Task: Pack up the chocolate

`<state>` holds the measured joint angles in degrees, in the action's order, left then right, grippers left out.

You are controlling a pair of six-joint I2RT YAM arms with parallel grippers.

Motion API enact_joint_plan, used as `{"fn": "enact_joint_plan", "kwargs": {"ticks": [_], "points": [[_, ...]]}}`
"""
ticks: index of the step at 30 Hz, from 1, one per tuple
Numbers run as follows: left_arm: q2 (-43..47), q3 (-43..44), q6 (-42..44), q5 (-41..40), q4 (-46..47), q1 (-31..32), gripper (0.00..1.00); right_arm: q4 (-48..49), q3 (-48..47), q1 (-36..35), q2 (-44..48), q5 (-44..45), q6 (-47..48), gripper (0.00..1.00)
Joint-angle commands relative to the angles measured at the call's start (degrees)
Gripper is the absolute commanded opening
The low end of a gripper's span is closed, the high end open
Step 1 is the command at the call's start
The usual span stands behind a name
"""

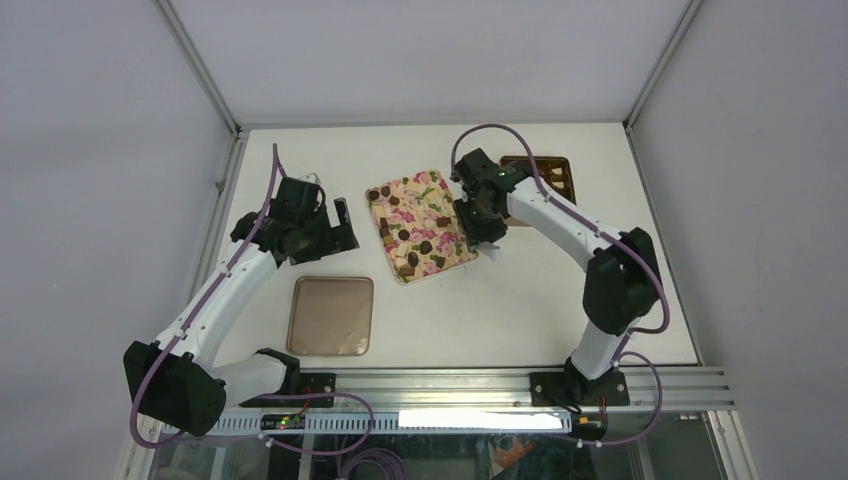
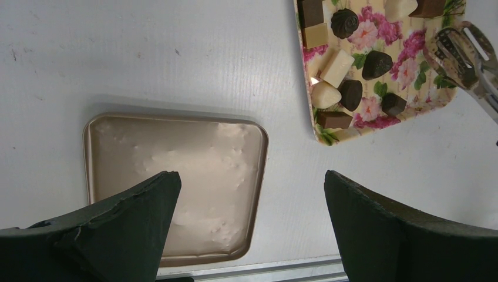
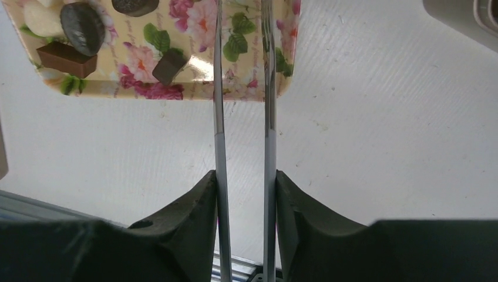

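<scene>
My right arm (image 1: pixel 560 215) bends at the elbow and reaches in toward the flowered tray (image 3: pixel 199 17). My right fingers (image 3: pixel 182 223) are closed on metal tongs (image 3: pixel 218 117), whose two blades run straight ahead over the tray's edge, and the chocolate (image 3: pixel 82 26) lies on this tray, ahead and left of these fingers. My left fingers (image 2: pixel 117 223) are spread wide and point down at the surface (image 2: pixel 176 59), with the tan lid (image 2: pixel 176 164) under them and the chocolate ahead to their right.

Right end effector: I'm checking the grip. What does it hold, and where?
The right end effector holds metal tongs, its fingers pressing both arms from outside.
</scene>
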<state>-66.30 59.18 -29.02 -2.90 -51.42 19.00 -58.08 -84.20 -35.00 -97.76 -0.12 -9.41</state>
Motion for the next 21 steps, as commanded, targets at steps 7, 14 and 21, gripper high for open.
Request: {"fn": "enact_joint_plan", "kwargs": {"ticks": [7, 14, 21], "points": [[2.0, 0.7, 0.3, 0.4, 1.8, -0.5, 0.99, 1.6, -7.0, -2.6, -6.3, 5.7, 3.4, 0.42], [2.4, 0.3, 0.4, 0.0, 1.7, -0.5, 0.99, 0.6, -11.2, -2.7, -10.2, 8.1, 4.4, 0.43], [2.7, -0.1, 0.5, -0.2, 1.7, -0.5, 0.99, -0.1, -13.8, -2.7, -13.1, 8.3, 5.2, 0.41]]}}
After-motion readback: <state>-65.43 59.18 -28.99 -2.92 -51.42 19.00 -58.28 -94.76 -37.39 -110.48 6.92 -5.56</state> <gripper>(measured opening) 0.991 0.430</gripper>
